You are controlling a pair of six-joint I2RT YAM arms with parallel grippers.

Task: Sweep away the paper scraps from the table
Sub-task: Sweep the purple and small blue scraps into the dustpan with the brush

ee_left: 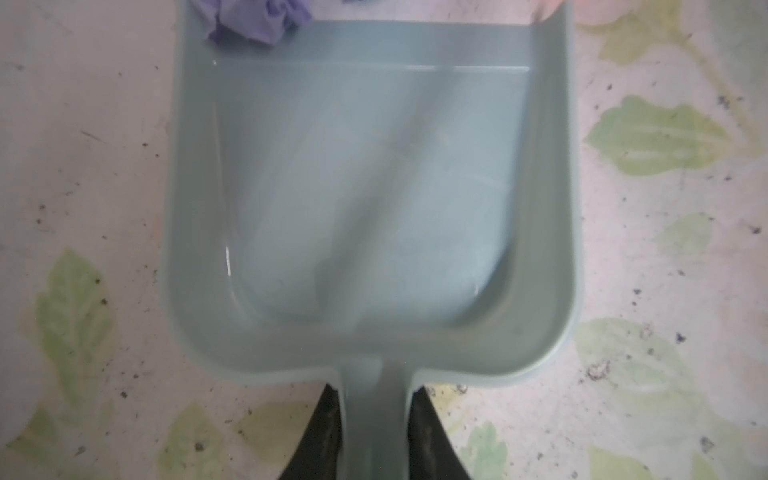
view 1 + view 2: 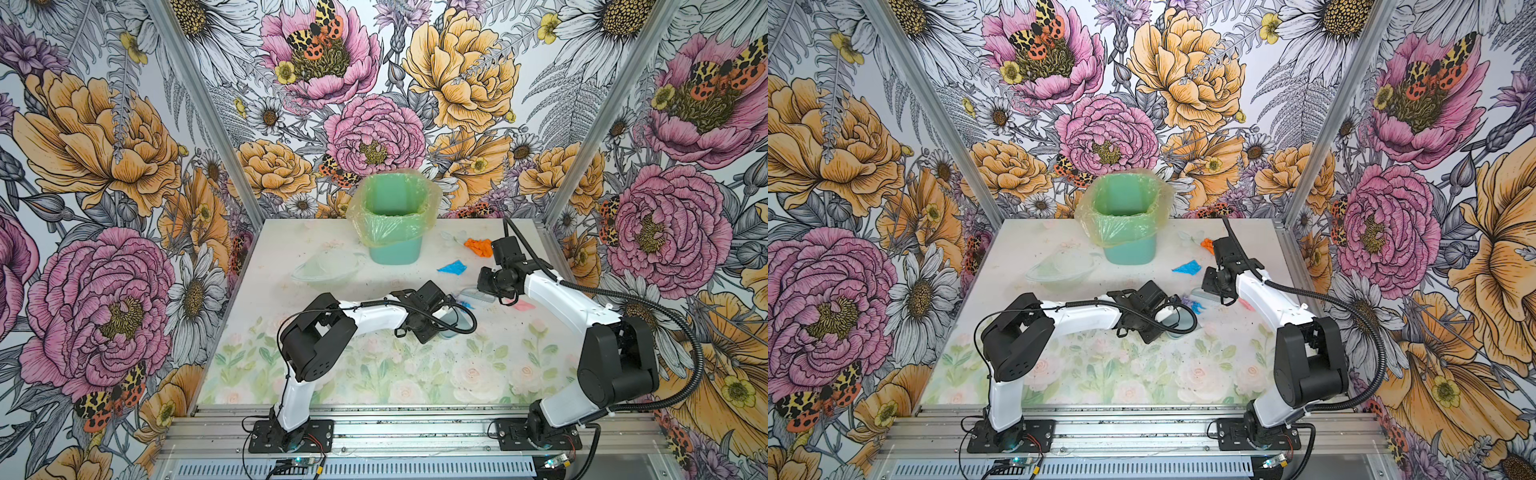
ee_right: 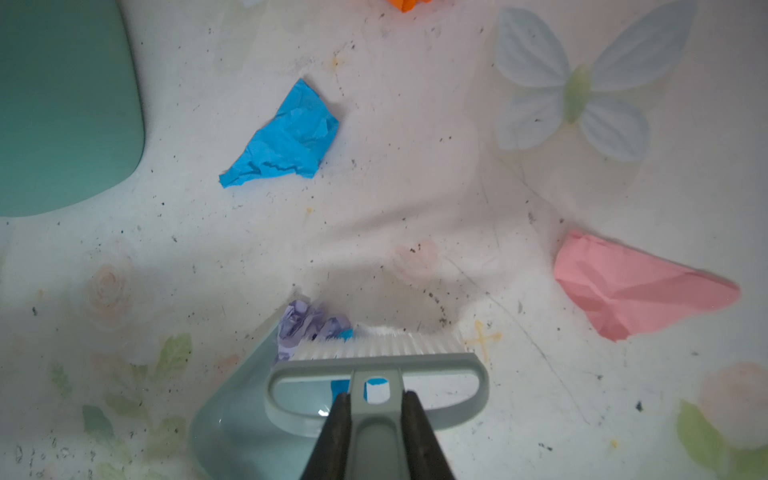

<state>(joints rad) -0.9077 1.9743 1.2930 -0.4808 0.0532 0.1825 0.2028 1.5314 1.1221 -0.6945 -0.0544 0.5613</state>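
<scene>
The table (image 2: 374,365) is whitish, printed with pale pink roses and green leaves. The bin (image 2: 395,251) is teal with a yellow-green liner (image 2: 388,232); near the bin lie an orange scrap (image 2: 478,246) and a blue scrap (image 2: 453,267), farther from it a pink scrap (image 3: 636,286) and a lilac scrap (image 3: 301,326). The dustpan (image 1: 365,187) and brush (image 3: 376,365) are grey-blue, the bristles (image 3: 374,347) white.

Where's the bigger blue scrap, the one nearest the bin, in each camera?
Top view: blue scrap just right of the green bin, level with its base.
Top view: same place, right of the bin.
Left wrist: not in it.
Right wrist: beyond the brush, beside the bin, scrap at.
Shared landmark: the green bin.
</scene>
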